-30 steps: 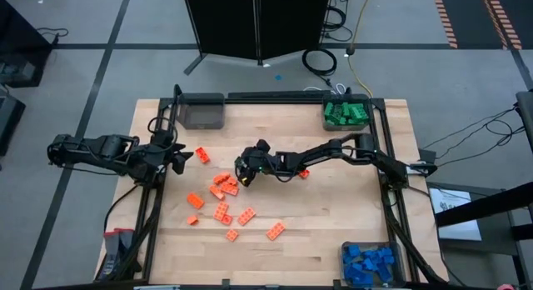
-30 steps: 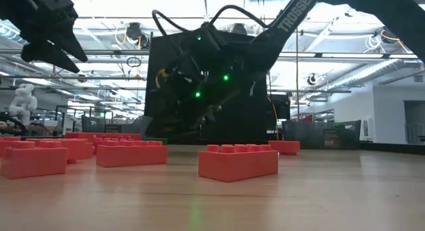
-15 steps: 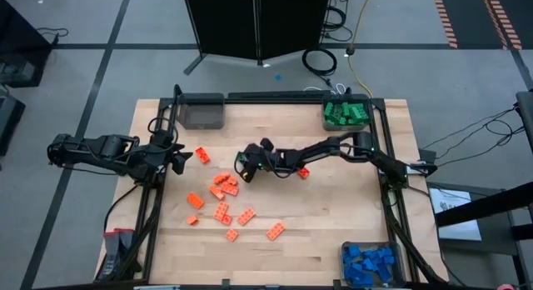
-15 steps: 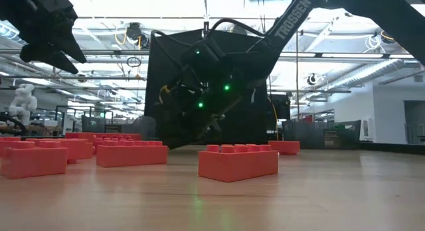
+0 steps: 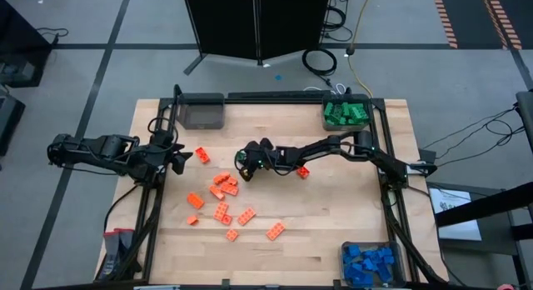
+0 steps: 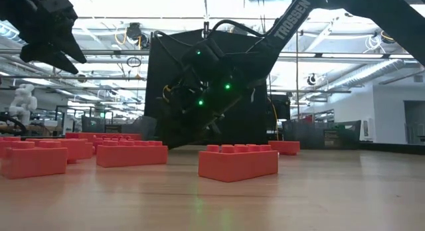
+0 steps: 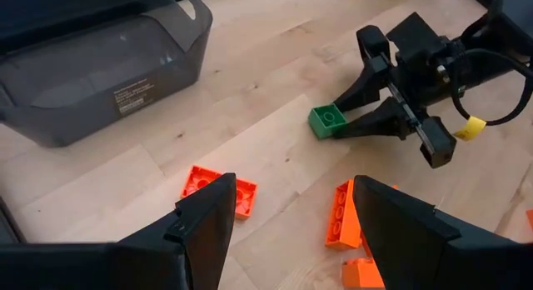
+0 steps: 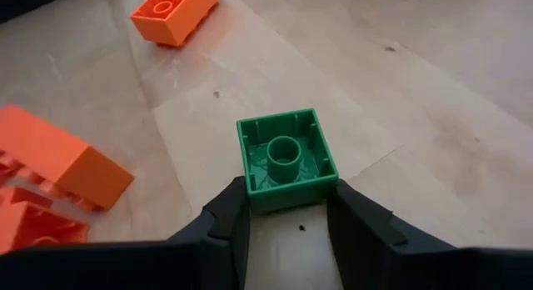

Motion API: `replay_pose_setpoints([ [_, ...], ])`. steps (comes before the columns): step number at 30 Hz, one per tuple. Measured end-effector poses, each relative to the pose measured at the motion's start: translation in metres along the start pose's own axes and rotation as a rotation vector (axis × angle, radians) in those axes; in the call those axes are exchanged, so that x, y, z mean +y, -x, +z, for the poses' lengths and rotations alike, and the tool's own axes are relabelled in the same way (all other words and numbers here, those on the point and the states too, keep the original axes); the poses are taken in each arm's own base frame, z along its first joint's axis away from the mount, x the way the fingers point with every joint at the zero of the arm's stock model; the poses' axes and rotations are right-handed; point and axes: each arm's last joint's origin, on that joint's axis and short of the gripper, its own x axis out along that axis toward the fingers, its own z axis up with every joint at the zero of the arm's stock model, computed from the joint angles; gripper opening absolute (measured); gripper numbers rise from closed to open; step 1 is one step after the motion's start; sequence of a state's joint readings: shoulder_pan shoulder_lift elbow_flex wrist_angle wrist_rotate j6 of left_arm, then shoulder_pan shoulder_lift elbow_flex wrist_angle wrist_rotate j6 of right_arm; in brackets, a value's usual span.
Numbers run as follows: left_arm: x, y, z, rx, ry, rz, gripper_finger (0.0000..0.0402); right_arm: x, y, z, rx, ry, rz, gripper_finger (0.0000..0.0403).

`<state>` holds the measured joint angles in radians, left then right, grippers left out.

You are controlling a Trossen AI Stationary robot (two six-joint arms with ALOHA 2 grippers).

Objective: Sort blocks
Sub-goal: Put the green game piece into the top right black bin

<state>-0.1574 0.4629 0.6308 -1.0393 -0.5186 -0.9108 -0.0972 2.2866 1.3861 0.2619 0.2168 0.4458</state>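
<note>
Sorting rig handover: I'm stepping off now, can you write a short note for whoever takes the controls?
Right end effector: closing on a green block lying stud-side down at table centre; confirm the grip before lifting.
Left end effector: open, empty, hovering at the left edge.
Done: green blocks in the far-right bin, blue blocks in the near-right bin.
Left: orange blocks loose on the table; far-left bin looks empty.

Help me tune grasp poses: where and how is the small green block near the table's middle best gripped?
By its two opposite flat side walls, as the right gripper does now. The green block lies hollow side toward the wrist camera, so the parallel sides suit the fingers. Probably come low from the right arm's side.
</note>
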Motion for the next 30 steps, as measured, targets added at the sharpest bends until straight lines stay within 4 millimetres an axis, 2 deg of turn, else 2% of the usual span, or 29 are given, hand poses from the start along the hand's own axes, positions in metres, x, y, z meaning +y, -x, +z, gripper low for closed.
replay_pose_setpoints([
  [6,0.001,0.000,0.000,0.001,-0.006,0.009,0.0244,0.009,0.013,0.009,0.001,0.001,0.033,0.0113],
  [10,0.002,0.000,-0.001,0.010,-0.016,0.024,0.0244,0.012,0.040,0.037,-0.041,-0.001,-0.020,0.0113],
  [14,0.002,0.000,-0.001,0.009,-0.020,0.027,0.0244,-0.001,0.073,0.064,-0.021,0.038,-0.142,0.0113],
  [19,0.003,0.000,-0.002,0.011,-0.025,0.031,0.0244,-0.029,0.131,0.094,0.074,0.088,-0.328,0.0113],
  [26,0.003,0.000,-0.002,0.010,-0.024,0.031,0.0244,-0.078,0.204,0.116,0.207,0.141,-0.609,0.0113],
  [30,0.003,0.000,-0.002,0.010,-0.019,0.031,0.0244,-0.112,0.240,0.116,0.281,0.147,-0.709,0.0113],
])
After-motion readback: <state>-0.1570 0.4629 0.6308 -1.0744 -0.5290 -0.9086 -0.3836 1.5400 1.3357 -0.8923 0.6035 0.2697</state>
